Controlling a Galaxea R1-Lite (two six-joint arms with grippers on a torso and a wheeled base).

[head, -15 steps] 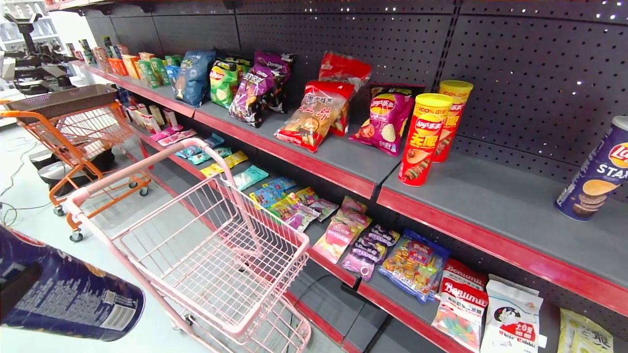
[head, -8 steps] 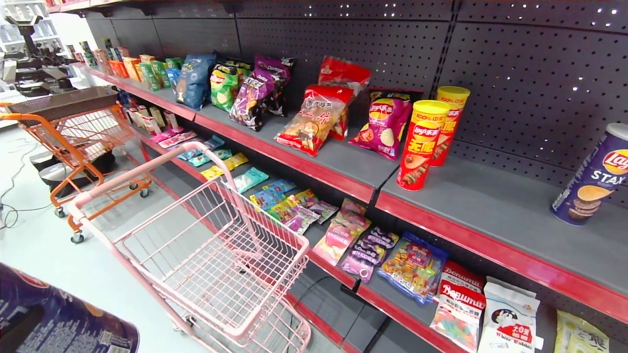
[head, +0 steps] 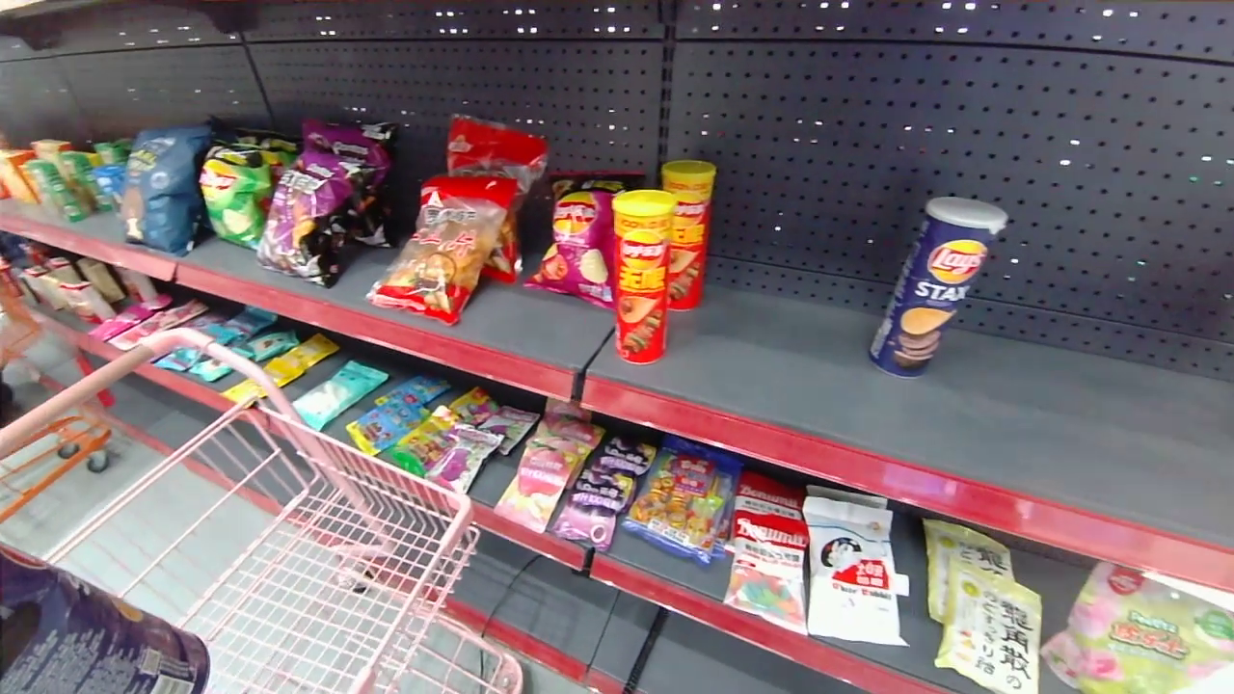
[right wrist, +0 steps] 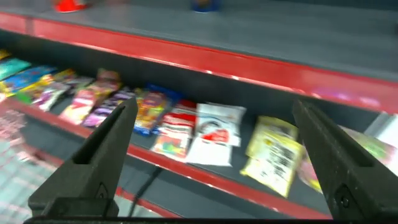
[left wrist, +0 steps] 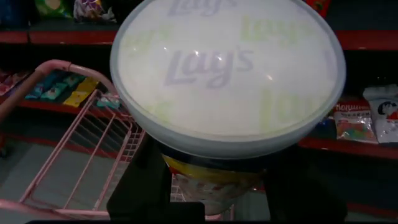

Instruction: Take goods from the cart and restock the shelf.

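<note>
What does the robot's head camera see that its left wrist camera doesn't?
Only the head view shows the blue can standing alone on the upper shelf, the pegboard wall behind it, and the yellow lids of two red cans. Only the left wrist view shows the big white lid on the held can. Both show the pink cart, the held can itself, and the white bag on the lower shelf.
</note>
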